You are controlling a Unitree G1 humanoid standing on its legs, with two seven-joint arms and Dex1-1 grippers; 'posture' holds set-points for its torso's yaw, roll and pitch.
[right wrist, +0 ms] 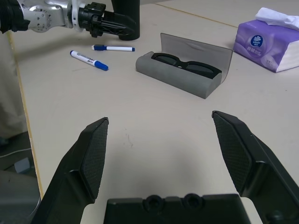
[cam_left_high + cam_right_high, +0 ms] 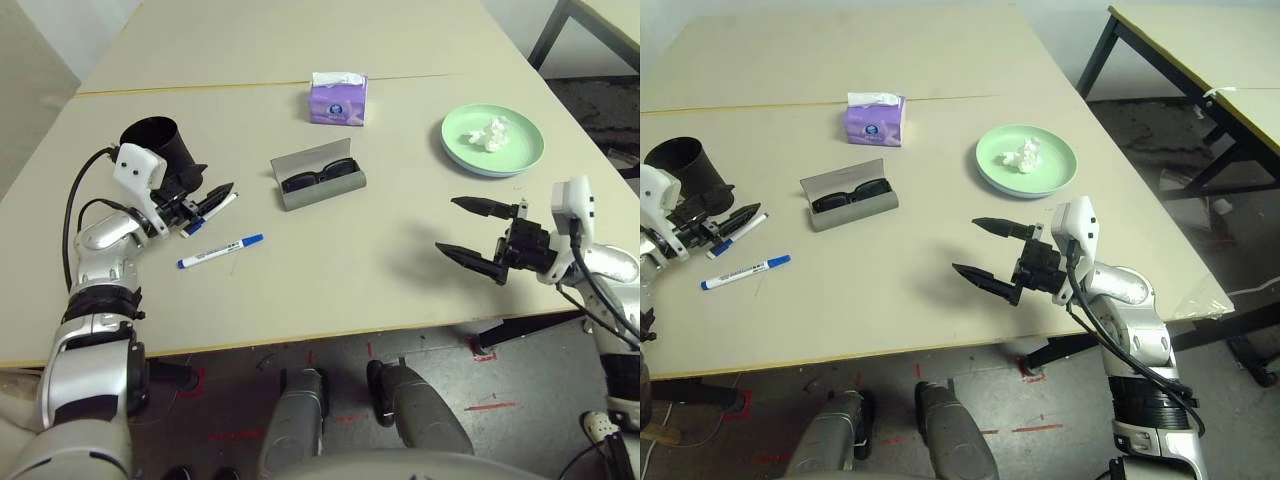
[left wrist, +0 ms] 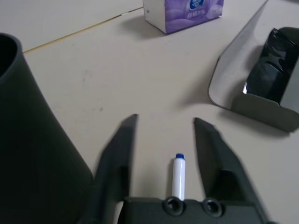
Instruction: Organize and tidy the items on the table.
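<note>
Left hand (image 2: pixel 208 203) sits low with its two black fingers (image 3: pixel 117 149) parted, forearm bent in at the elbow. Right hand (image 2: pixel 470 229) hovers with fingers spread wide apart, wrist angled inward, gripping nothing.

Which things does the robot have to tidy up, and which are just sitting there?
To tidy: two markers, sunglasses inside the open glasses case, crumpled tissue on the green plate, black cup.

Just sitting there: purple tissue box.
</note>
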